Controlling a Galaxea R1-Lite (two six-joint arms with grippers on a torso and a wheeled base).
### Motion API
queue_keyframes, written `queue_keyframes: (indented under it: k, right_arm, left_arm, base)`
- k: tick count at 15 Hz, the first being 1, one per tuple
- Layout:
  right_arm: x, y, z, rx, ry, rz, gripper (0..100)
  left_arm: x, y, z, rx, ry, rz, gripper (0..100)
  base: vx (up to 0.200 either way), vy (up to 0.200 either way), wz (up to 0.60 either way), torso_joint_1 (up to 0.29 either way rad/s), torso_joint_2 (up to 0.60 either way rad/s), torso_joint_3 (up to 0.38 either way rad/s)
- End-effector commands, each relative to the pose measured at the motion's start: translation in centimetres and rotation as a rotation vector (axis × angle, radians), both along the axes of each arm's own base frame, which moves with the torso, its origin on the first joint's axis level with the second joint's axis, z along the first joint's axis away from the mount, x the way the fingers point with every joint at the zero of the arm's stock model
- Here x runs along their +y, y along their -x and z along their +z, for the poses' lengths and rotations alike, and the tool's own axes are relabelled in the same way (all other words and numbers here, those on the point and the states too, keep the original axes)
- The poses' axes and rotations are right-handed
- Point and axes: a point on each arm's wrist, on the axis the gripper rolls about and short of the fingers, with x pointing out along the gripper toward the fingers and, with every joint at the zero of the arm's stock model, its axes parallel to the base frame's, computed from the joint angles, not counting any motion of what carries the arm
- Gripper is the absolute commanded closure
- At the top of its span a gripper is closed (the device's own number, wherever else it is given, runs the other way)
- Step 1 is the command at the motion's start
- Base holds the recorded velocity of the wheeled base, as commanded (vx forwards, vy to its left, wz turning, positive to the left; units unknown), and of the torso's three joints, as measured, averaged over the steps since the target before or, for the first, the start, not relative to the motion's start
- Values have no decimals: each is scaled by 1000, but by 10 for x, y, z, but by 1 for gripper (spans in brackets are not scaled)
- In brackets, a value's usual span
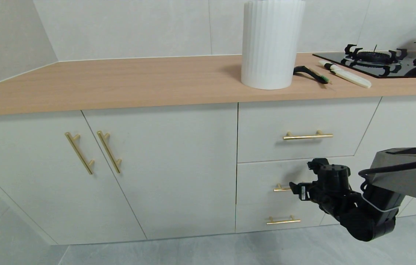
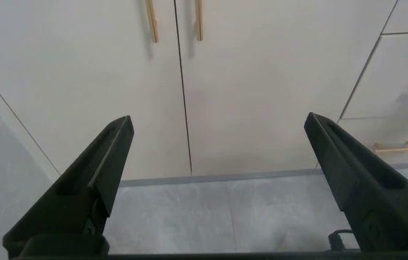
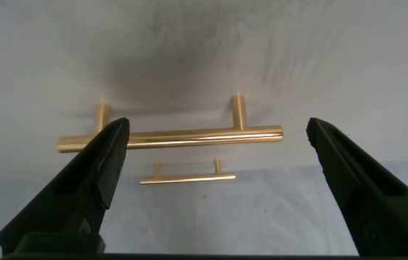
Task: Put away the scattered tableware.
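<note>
Room: white tiled wall (image 1: 138, 29), grey floor (image 1: 193, 252), wooden countertop (image 1: 138, 81) over white cabinet doors (image 1: 164, 165) and drawers.

On the countertop, between a white ribbed container (image 1: 270, 44) and the gas hob (image 1: 373, 62), lie a black utensil (image 1: 309, 73) and a white utensil (image 1: 348, 75). They are near each other. Their long axes are roughly parallel, slanting from back-left to front-right.

Right gripper (image 3: 218, 130): fingers spread, facing the middle drawer handle (image 3: 171, 137), not touching it.

Left gripper (image 2: 218, 121): fingers spread, low before the cabinet doors.
</note>
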Motion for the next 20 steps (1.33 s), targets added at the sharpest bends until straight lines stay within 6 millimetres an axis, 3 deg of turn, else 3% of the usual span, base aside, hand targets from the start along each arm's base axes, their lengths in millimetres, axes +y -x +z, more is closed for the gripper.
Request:
queue_keyframes:
  k: [1, 8, 18, 20]
  right_arm:
    - [2, -4, -15, 25, 9, -1, 0]
    - [5, -20, -25, -27, 7, -76, 0]
    - [2, -10, -31, 37, 34, -72, 0]
    - [1, -2, -22, 57, 41, -64, 0]
  left_arm:
    - [0, 0, 0, 0, 0, 1, 0]
    - [0, 0, 0, 2, 0, 1, 0]
    - [0, 0, 0, 2, 0, 1, 0]
    - [0, 0, 0, 2, 0, 1, 0]
  base:
    - [0, 0, 0, 0, 0, 0]
    - [0, 0, 0, 0, 0, 0]
    - [0, 0, 0, 0, 0, 0]
    - [0, 0, 0, 0, 0, 0]
